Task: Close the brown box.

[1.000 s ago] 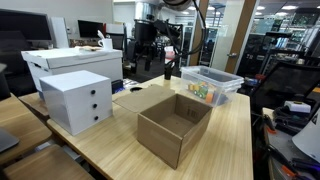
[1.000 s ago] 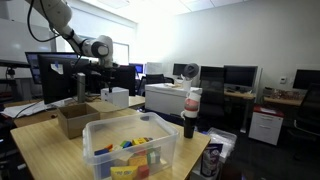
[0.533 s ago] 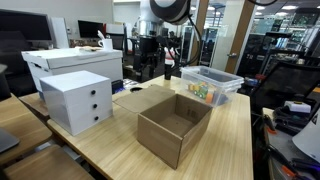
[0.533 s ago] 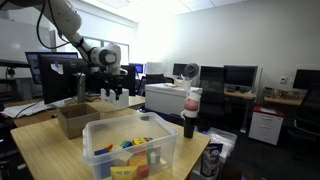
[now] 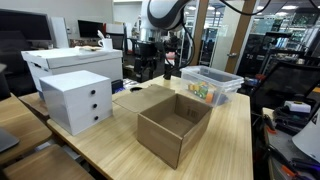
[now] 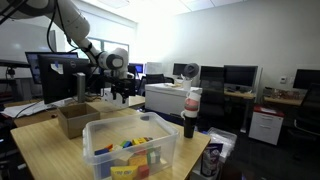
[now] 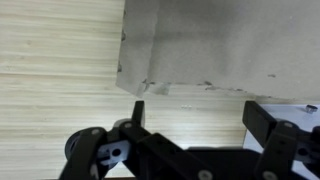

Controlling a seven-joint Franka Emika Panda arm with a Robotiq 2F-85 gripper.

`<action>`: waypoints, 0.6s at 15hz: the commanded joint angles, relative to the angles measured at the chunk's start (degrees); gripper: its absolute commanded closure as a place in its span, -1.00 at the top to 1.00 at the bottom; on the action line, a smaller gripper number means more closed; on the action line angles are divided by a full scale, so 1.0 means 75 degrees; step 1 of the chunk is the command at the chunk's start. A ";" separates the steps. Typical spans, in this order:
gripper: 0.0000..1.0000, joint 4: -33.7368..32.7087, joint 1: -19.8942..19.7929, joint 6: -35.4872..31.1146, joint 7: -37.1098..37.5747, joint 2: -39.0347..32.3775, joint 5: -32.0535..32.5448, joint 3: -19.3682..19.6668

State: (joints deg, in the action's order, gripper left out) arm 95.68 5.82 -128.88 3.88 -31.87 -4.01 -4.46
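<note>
OFFICE LAB: The tool [image 7: 195, 115] hung well above the counter, beyond the free edge of the brown box's flap, its fingers [image 7: 268, 125] apart w/ nothing between them. The wrist view showed the box's large flap [image 5: 138, 98] filling the top of the frame and bare wooden counter [image 5: 235, 140] at left. The box sat open at centre frame. Its flap lay flat toward the upper left, near a white drawer unit [image 5: 78, 100], w/ a clear bin [image 5: 210, 84] at upper right.

Judged from this, the step in hand was the approach to the flap, which had not yet been lifted. To do it well, the tool probably had to drop beside the flap's free edge and get a finger under it or pinch it. It would then swing the flap up and over along the hinge arc, not push straight across, since a light carton could slide.

The arm [image 6: 112, 60] reached in from the upper left in an exterior view, wrist bent so the tool faced down.
</note>
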 commanded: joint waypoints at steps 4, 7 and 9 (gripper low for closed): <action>1.00 -0.0703 0.0070 -0.0012 -0.0177 -0.0589 0.0000 -0.0093; 1.00 -0.0975 0.0155 0.0048 -0.0143 -0.0791 0.0001 -0.0161; 0.50 -0.1138 0.0214 0.0081 -0.0157 -0.0917 -0.0003 -0.0186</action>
State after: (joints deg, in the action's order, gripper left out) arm 89.28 7.21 -128.83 3.87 -37.27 -4.00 -5.45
